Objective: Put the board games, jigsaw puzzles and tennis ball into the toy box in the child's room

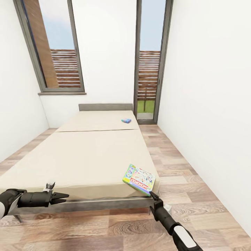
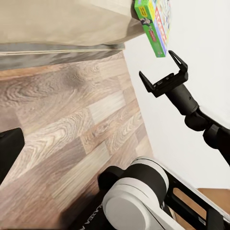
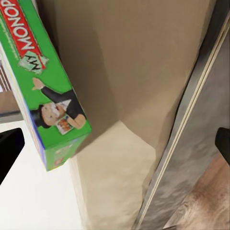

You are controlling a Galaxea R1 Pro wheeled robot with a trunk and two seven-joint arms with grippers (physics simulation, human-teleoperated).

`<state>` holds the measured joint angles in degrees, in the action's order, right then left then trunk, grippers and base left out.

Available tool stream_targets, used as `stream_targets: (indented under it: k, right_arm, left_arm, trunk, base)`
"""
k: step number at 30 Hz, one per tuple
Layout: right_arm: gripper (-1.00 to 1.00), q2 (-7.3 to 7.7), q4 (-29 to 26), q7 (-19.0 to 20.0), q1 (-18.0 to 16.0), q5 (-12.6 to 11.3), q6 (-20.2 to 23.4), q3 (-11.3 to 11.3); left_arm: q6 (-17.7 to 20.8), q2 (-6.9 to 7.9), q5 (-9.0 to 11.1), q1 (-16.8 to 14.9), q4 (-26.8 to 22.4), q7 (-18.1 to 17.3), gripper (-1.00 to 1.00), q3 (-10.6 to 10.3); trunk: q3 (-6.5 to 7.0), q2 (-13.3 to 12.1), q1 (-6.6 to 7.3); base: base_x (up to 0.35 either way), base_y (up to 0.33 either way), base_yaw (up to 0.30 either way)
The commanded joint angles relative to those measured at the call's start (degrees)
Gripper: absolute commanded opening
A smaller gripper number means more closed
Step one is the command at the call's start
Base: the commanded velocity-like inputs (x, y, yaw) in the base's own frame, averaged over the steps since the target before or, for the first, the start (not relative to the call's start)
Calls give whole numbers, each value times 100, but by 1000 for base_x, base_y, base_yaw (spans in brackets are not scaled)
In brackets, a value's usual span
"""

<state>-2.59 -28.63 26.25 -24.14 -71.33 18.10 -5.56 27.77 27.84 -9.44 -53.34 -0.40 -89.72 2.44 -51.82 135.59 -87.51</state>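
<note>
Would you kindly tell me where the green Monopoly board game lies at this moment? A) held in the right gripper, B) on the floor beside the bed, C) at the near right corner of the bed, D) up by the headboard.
C: in the head view the green board game lies on the mattress at the near right corner of the bed, overhanging the edge a little, with the open right gripper just below it, apart from it.

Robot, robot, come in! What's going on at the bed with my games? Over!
Right gripper open, just short of the green Monopoly box at the bed corner. Left gripper empty. Small blue game near the headboard. Nothing blocking.
</note>
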Motion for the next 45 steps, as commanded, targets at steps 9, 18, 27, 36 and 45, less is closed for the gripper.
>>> stream_targets:
  k: [9, 18, 27, 36, 45]
  right_arm:
    - [100, -7, -2, 3, -3, -39, 54, -36]
    - [100, -12, -1, 3, -3, -39, 54, -39]
    - [100, -14, -2, 3, -3, -39, 54, -41]
    - [100, -20, -2, 3, -3, -39, 53, -41]
    - [100, -31, -2, 3, -3, -39, 53, -41]
  left_arm:
    - [62, 2, -49, -1, -4, -28, 100, 29]
    - [62, 2, -47, -1, -4, -28, 100, 29]
    - [62, 2, -44, -1, -3, -28, 100, 29]
    - [62, -1, -41, -1, 0, -28, 100, 31]
    - [65, -6, -40, -1, 0, -28, 100, 37]
  trunk:
    - [-6, 2, 1]
    - [-6, 2, 1]
    - [-6, 2, 1]
    - [-6, 2, 1]
    - [30, -78, 45]
  base:
    - [0, 48, 0]
    - [0, 5, 0]
    - [22, 11, 0]
    - [60, 29, 0]
    - [5, 2, 0]
